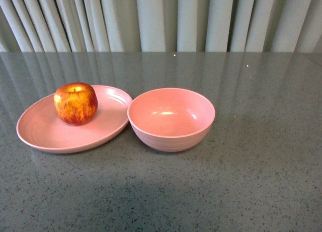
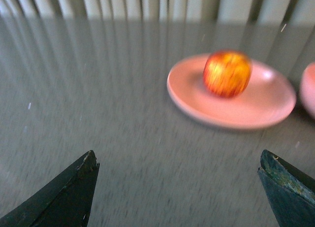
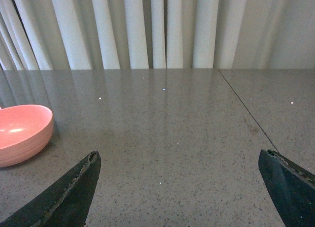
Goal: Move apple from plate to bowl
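The red, yellow-streaked apple (image 1: 75,103) rests upright on the shallow pink plate (image 1: 45,134) at the left of the grey table. Right beside the plate stands the deep pink bowl (image 1: 171,119), with nothing in it. Neither arm shows in the front view. In the blurred left wrist view my left gripper (image 2: 177,160) is open over bare table, well short of the apple (image 2: 227,73) and plate (image 2: 266,101). My right gripper (image 3: 178,158) is open too, with nothing between its fingers; the bowl (image 3: 22,133) sits off to one side of it.
A pleated grey-white curtain (image 1: 161,20) hangs behind the table's far edge. A seam line (image 3: 246,109) runs across the tabletop in the right wrist view. A sliver of the bowl (image 2: 309,89) shows at the edge of the left wrist view.
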You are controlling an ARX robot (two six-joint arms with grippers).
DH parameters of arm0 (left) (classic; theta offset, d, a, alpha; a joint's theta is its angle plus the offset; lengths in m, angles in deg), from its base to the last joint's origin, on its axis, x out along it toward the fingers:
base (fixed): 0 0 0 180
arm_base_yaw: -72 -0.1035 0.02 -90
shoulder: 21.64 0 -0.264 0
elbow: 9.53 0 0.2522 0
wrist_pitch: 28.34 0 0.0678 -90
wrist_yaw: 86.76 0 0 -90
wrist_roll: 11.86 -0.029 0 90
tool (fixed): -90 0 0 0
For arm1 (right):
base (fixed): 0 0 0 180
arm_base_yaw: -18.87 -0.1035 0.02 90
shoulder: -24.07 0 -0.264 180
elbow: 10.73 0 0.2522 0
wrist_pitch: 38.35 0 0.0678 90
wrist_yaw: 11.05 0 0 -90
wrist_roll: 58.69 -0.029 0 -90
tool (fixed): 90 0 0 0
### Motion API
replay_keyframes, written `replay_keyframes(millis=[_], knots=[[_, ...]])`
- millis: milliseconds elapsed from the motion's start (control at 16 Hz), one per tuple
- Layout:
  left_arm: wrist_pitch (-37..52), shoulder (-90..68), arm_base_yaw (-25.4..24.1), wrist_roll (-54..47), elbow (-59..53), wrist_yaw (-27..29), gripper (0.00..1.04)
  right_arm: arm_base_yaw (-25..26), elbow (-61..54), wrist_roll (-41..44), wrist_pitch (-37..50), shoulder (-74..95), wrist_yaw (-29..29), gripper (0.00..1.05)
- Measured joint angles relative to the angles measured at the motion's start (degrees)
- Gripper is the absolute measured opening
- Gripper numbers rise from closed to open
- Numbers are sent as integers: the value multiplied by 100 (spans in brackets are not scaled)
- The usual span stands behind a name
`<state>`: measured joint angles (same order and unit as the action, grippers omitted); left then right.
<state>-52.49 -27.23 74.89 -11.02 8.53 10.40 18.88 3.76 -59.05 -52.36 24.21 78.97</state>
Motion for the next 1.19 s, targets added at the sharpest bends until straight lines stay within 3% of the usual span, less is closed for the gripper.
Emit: replay_keyframes(millis=[250, 438, 625, 750, 812, 1188], knots=[[494, -619, -101, 24, 376, -61, 98, 0, 0, 2, 2, 0, -2, 98], [1781, -2048, -273, -26, 732, -807, 98, 0, 0, 0, 0, 0, -2, 98], [3084, -4251, -35, -214, 1932, -1180, 98, 0, 0, 0, 0, 0, -2, 98], [2942, -6299, 315, -234, 3163, -1495, 98, 0, 0, 0, 0, 0, -2, 98], [2614, -8032, 448, -203, 4406, -1268, 98, 0, 0, 0, 0, 0, -2, 98], [2186, -9250, 581, 52, 5016, -1054, 98, 0, 0, 2, 0, 0, -2, 98]])
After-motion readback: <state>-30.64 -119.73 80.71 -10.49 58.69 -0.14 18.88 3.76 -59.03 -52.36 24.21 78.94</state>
